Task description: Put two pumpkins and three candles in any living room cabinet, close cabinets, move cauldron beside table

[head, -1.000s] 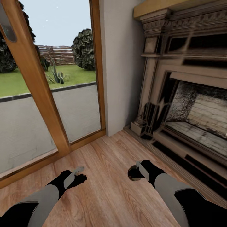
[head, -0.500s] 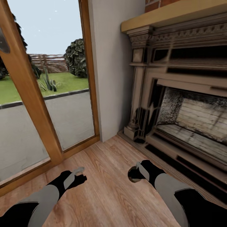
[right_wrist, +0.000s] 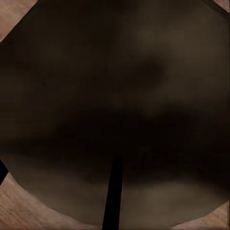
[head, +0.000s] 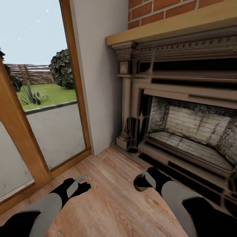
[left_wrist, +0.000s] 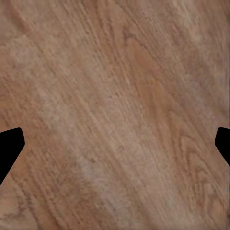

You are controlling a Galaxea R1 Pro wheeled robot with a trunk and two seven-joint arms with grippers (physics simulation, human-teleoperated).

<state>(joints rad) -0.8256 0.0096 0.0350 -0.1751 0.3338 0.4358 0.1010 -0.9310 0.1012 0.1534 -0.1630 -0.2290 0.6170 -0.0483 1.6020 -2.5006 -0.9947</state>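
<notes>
Floor [head: 112,200] showing as light wood plank, smooth, grain clearly visible, low sheen. Door frame [head: 74,85] looking like orange-brown wood, smooth, around clear glass. Wall [head: 98,75] reading as plain matt off-white. Fireplace [head: 131,98] appearing as carved, worn stone or painted wood, cannot tell which; firebox lining rough and sooty. Mantel shelf [head: 171,26] looking smooth tan wood, red brick [head: 154,6] above it. Cauldron [right_wrist: 115,96] showing matt dark interior. Arms [head: 49,207] looking matt grey and black.
</notes>
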